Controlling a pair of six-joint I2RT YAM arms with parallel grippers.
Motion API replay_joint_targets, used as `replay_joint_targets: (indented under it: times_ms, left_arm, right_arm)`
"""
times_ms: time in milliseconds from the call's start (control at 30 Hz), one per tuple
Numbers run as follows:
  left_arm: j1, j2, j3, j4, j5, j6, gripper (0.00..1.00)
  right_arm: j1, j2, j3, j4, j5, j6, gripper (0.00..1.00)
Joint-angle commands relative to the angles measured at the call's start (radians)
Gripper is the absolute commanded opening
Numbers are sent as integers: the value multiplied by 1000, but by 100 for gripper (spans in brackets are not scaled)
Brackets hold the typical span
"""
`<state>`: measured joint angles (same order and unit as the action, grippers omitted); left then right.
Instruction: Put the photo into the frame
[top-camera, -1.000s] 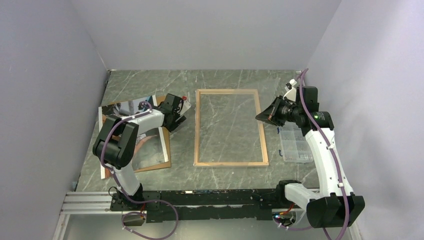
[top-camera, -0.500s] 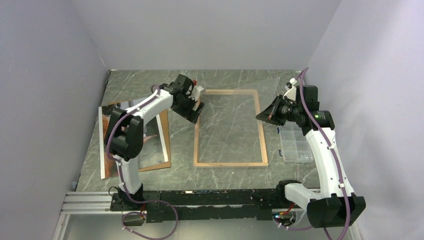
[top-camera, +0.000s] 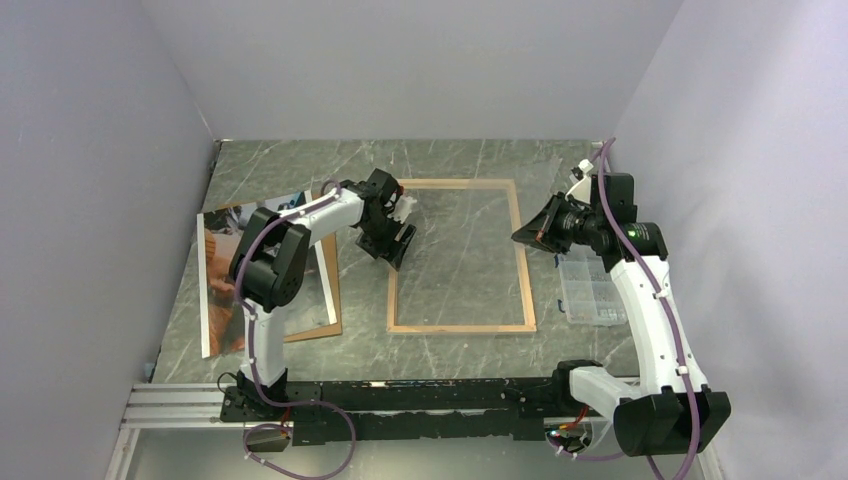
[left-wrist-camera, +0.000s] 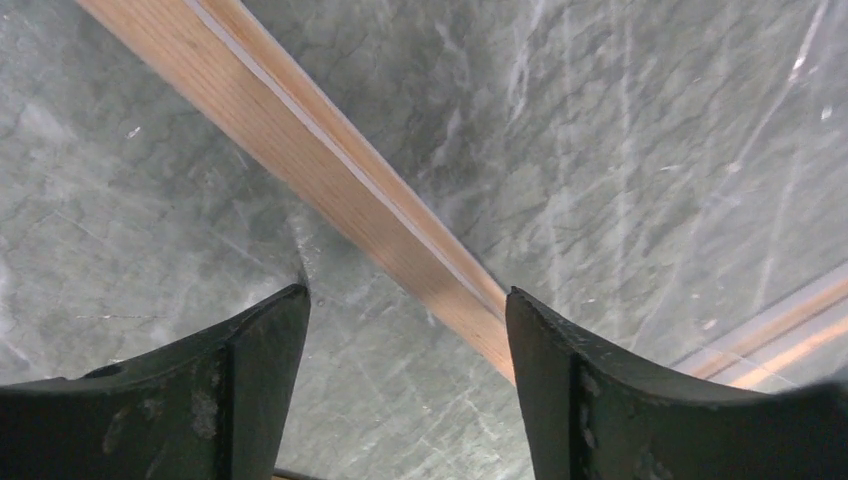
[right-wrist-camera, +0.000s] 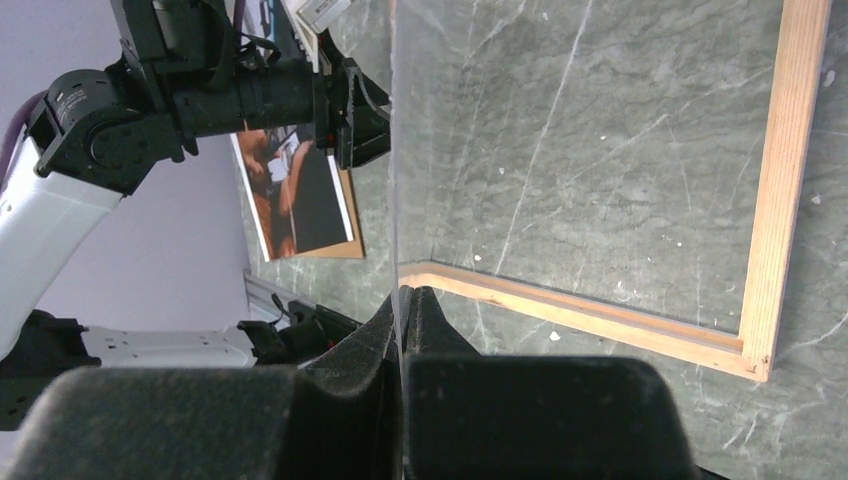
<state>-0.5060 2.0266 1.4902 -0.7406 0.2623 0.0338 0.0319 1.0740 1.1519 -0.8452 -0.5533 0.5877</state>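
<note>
Top external view gives me the layout I need: the frame (top-camera: 460, 327) lies flat mid-table, pale wood side up, long axis running away from the arm bases. The photo (top-camera: 222, 285) sits well to its left on the brown backing board (top-camera: 333, 300). Its long axis runs roughly the same way as the frame's, tilted a little.

My left claw (top-camera: 399, 245) hangs over the frame's left rail about midway along it. On the left wrist view its jaws stand apart, with the left claw (left-wrist-camera: 405, 300) straddling the wooden rail of the frame (left-wrist-camera: 330, 170) and gripping nothing. So the photo lies to that claw's left, outside the rail, and the left arm is by far the nearer one. I judge the pick belongs to that arm.

My right claw (top-camera: 517, 235) hovers above the frame's right rail. The right wrist view shows the right claw (right-wrist-camera: 405, 295) pressed together on what looks like a clear sheet (right-wrist-camera: 393, 150) seen edge-on.

As for containers, the frame encloses only bare table (top-camera: 455, 250), so the photo is not yet in it. A clear compartment box (top-camera: 590, 290) sits beside the right arm, but I cannot make out its contents.
</note>
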Motion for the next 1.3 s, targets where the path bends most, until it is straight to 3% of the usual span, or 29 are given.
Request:
replay_joint_targets:
  times_ms: [0,233,767,900,1067,1100,1267]
  left_arm:
    - [-12,19,-27,26,-103,19,72]
    - [-11,2,-83,46,-212,60,49]
    - [20,-73,-90,33,-171,97,34]
    - [66,-119,4,-34,-87,71,45]
    - [169,-202,131,-136,14,37,88]
    - [198,-220,149,-152,47,29,94]
    - [344,-313,195,-187,139,15,94]
  right_arm:
    - [7,-30,-19,42,-14,21,0]
    - [35,-26,-49,86,-12,55,0]
    - [79,60,42,116,-4,48,0]
    - [81,95,85,132,-19,47,0]
    - [113,143,185,122,-7,53,0]
    - [122,152,208,120,-4,59,0]
    - [237,217,345,124,41,113,0]
